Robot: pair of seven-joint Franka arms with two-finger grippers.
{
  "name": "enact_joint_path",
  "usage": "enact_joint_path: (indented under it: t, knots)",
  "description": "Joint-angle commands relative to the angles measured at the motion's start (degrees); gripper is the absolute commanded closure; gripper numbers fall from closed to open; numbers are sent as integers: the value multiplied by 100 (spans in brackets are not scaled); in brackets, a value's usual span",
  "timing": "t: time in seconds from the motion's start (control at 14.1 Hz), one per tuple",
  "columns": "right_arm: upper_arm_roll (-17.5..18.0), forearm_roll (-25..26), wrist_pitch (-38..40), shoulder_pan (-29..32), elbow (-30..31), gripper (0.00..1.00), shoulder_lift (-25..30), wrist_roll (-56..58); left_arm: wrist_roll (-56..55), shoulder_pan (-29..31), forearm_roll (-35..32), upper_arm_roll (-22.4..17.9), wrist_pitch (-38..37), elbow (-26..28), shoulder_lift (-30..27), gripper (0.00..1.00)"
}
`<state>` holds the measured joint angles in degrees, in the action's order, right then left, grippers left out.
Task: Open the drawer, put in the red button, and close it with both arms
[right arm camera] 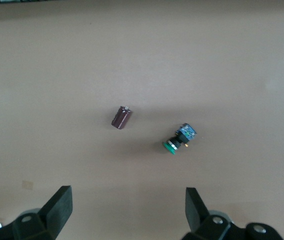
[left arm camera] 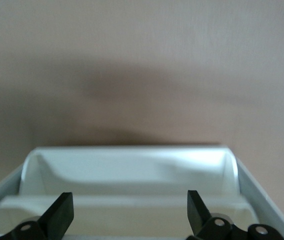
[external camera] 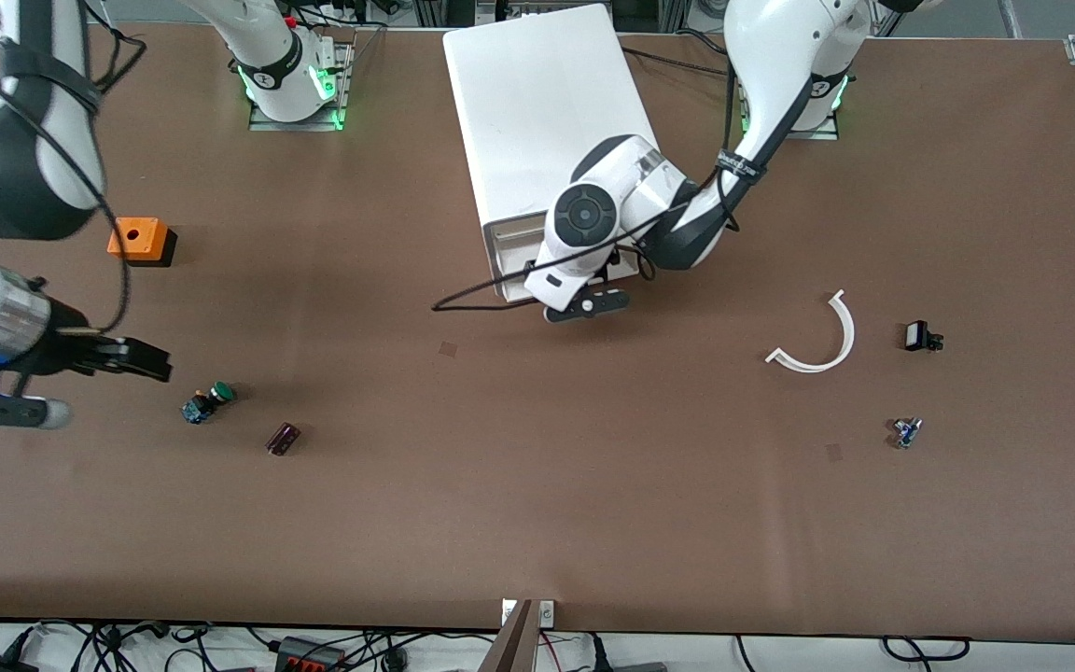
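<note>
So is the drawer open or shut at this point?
Shut: the left wrist view shows the drawer's white front flush in the cabinet. The left gripper, fingers spread, hangs over it. The right gripper waits near the green button.

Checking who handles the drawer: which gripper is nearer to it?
Left. The left gripper is open right at the drawer; the right gripper hangs open toward the right arm's end, by the green button.

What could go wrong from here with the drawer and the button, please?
1. The right gripper hangs open close by the green button, so it might well pick the wrong-coloured one.
2. The left gripper, open, sits right at the drawer, so it could block a drop into it or meet the other arm there.
</note>
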<state>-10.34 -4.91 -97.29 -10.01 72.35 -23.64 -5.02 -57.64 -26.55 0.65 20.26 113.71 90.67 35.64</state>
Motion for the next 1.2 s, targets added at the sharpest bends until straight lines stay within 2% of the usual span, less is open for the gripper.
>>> enact_joint_path:
  t: [0.0,0.21,0.35,0.57,0.64,0.71,0.85,0.99,1.13]
  knots:
    - [330,33,-18,472,805,0,745,342,-63,71,50,110,-314,205,-216,0]
    - [384,51,-18,658,1114,0,1071,554,-63,80,50,119,-341,187,-216,0]
    - [375,287,-9,659,1359,0,1256,738,-54,80,50,110,-341,144,-207,0]
    - [375,411,17,667,1561,0,1414,871,60,360,-38,66,-341,82,-285,0]
    - [375,420,0,641,1754,0,1563,836,69,448,-169,31,-341,82,-382,0]
    - [384,429,-96,632,2000,0,1738,792,112,641,-596,57,-341,73,-487,0]
    - [393,429,-412,632,2518,0,2072,792,593,1001,-1214,66,-358,65,-663,0]
    - [384,438,-562,632,2897,0,2336,783,1418,1527,-1242,66,-515,-67,-848,0]
    - [393,446,-685,650,3065,0,2451,792,2297,1976,-1242,66,-1102,-251,-1032,0]
